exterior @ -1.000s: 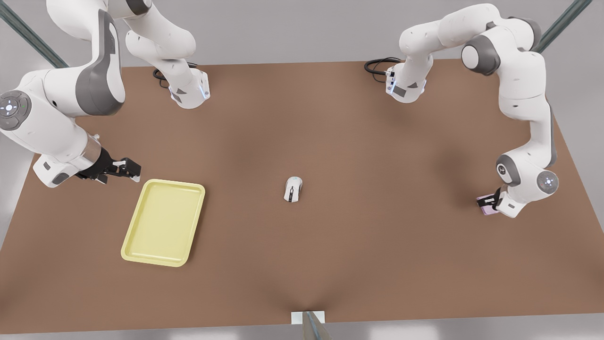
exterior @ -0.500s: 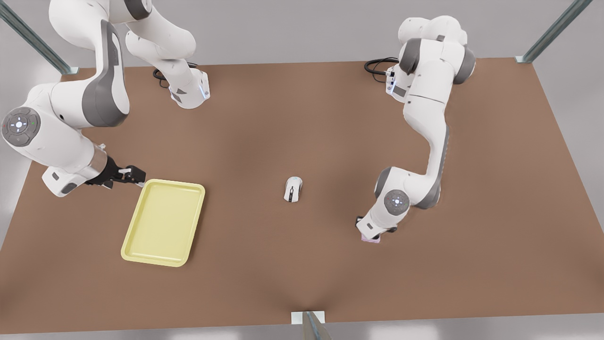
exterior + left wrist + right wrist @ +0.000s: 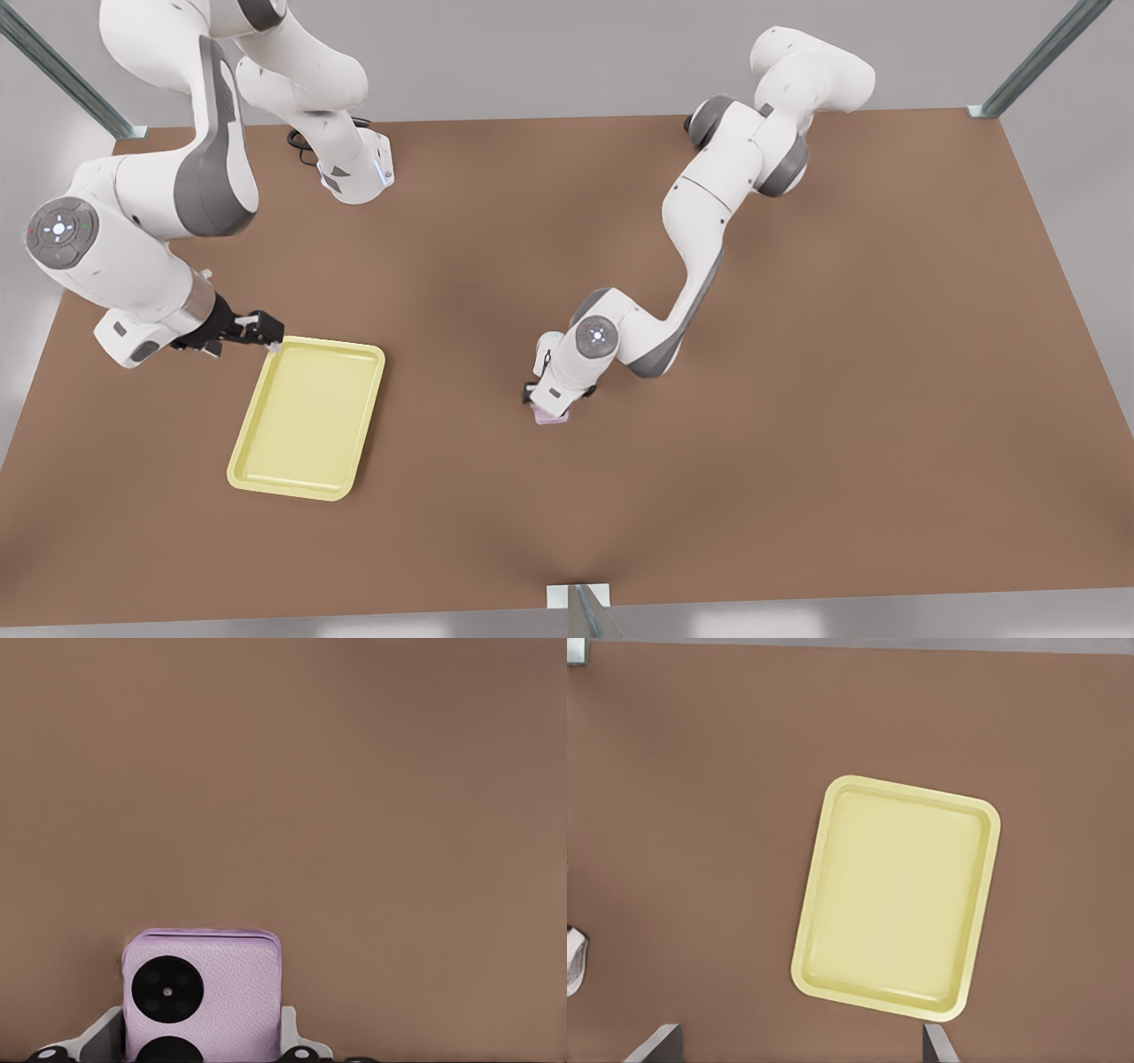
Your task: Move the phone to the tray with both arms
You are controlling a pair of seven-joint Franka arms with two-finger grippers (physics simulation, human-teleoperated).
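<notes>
Since the earlier frame, the phone is carried from the front view's right to mid-desk, clamped in the left pincer just beside the mouse. The right pincer, fingers parted and empty, is held at the tray corner. A slip is judged possible during handover, since the phone is gripped at one end only.
</notes>
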